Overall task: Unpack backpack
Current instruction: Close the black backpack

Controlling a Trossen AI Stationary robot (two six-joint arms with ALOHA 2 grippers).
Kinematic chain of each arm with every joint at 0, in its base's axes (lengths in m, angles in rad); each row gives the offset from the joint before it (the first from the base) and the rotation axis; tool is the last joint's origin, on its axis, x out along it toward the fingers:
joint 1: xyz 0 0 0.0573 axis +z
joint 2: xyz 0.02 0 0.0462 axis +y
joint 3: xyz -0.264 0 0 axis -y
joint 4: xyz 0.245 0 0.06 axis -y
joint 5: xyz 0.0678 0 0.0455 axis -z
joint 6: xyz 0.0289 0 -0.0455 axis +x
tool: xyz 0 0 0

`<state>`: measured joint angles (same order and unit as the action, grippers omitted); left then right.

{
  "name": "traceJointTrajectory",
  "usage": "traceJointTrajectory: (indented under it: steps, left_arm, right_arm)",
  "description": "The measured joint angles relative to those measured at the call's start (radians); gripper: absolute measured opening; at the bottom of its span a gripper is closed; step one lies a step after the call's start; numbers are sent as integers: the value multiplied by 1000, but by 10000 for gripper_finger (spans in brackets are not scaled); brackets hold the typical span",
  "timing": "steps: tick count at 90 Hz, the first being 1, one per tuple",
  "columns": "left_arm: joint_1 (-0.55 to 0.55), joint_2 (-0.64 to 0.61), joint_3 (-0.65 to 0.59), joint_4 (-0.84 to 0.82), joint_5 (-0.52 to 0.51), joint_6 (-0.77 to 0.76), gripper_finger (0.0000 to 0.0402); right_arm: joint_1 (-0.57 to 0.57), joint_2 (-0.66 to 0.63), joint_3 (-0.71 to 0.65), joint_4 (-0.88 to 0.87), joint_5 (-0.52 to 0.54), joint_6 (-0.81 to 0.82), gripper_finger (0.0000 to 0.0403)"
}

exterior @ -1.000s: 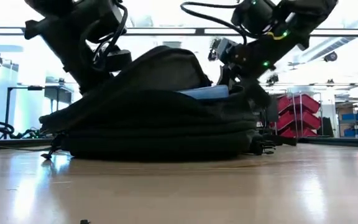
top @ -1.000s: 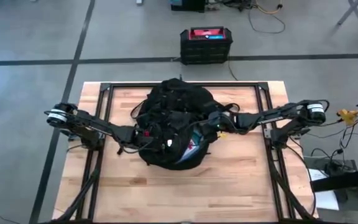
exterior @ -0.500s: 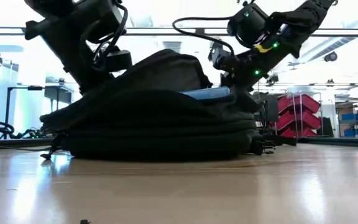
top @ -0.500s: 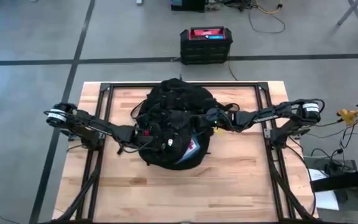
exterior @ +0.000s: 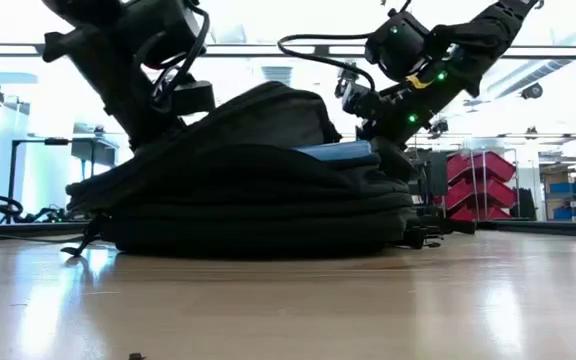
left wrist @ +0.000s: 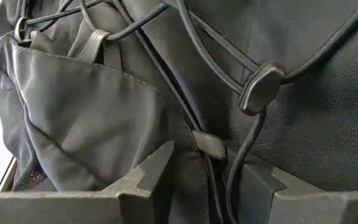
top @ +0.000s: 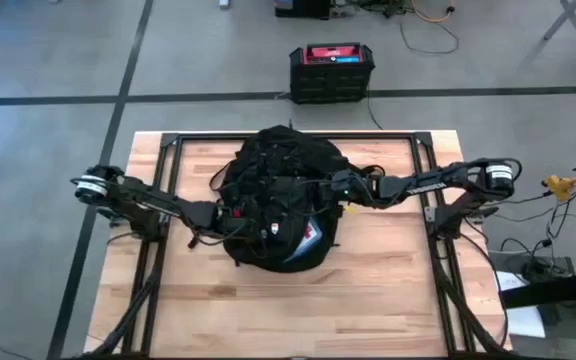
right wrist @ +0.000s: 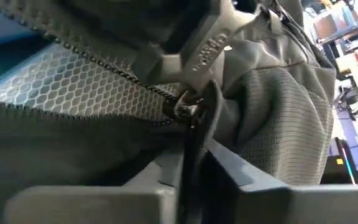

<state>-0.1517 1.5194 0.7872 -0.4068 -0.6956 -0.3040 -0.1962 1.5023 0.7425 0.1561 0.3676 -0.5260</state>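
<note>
My left gripper point(left wrist: 197, 171) pinches a fold of the large rounded black fabric backpack point(top: 280, 200) lying mid-table, while my right gripper point(right wrist: 194, 155), closed on the zipper pull point(right wrist: 194, 106), has drawn it farther back over the last second. The mouth gapes wider over a blue item point(exterior: 340, 151), so I judge unpacking is close. The pack's long axis runs front to back, opening toward the near right.

You had a grey concrete floor point(top: 48, 60) crossed by dark lines, a red-topped black box point(top: 332, 72) behind the wooden table point(top: 368, 300), and red bins point(exterior: 483, 180) under bright windows.
</note>
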Motion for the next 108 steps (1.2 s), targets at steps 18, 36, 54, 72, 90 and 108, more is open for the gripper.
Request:
traceJointTrajectory:
  steps: [18,36,54,72,90,108]
  left_arm:
    - [-1,-14,17,2,37,11,118]
    - [-1,-15,14,5,41,7,118]
    - [-1,-16,13,6,40,5,118]
    - [-1,-17,12,8,39,1,118]
    - [-1,-17,5,14,38,-9,118]
    - [-3,-17,3,14,35,-18,118]
  right_arm:
    - [52,-60,0,-53,110,-39,42]
    - [125,-112,0,-128,189,-60,132]
    - [135,-101,-22,-136,116,-115,166]
    - [58,-92,-23,-112,-1,-116,138]
    - [-35,-87,-23,-85,-100,-112,106]
    - [-112,-79,-23,-50,-248,-74,83]
